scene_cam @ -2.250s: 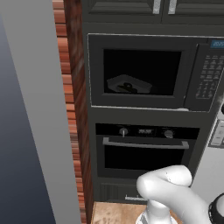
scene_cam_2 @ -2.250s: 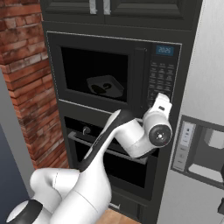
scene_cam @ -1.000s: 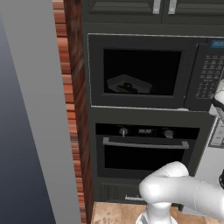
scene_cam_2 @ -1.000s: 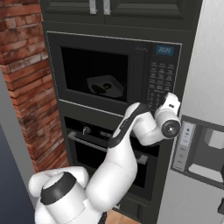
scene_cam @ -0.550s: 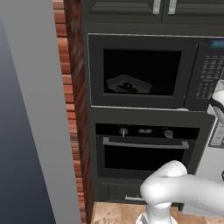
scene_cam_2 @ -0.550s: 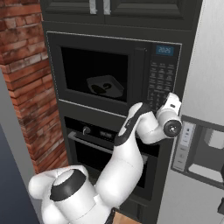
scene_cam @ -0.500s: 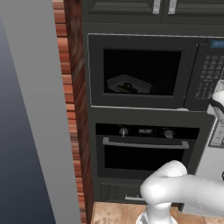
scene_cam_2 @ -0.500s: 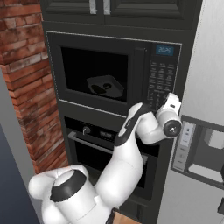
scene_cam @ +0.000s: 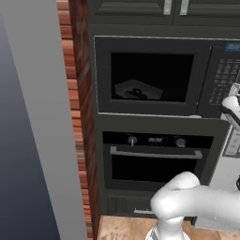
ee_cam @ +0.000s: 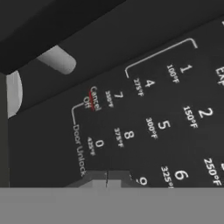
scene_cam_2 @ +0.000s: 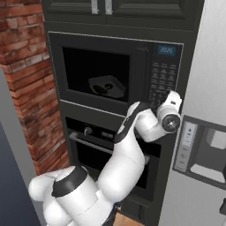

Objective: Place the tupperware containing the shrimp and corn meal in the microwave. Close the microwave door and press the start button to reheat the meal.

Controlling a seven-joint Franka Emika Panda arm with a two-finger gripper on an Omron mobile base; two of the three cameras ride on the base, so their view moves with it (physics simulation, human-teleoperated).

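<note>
1. We found the tupperware (scene_cam: 137,89) already inside the microwave (scene_cam_2: 119,70), lying on the cavity floor behind the dark glass; in the right base view it showed as a pale shallow tray (scene_cam_2: 107,85) with the meal as a dark smudge on it, too dim to tell corn from shrimp.
2. The microwave door (scene_cam: 150,76) stood shut, flush with the front, its vertical bar handle (scene_cam_2: 142,75) just left of the keypad.
3. Our gripper (ee_cam: 107,176) had its jaws clenched on nothing, the fingertips together, and pressed up close to the keypad panel (scene_cam_2: 160,84); the hand view showed the digits and the "Cancel Off" key (ee_cam: 92,98) just ahead of the tips.
4. We judged the keys to be stiff, flat and shallow in travel, so they wanted a short, square push with the closed tips rather than any grasp.
5. We judged the panel face smooth, so a slanted push might slide onto a neighbouring key; the keys sat near one another.
6. We could not make out a start key in the hand view, so we cannot say whether the tips were lined up on it.
</note>
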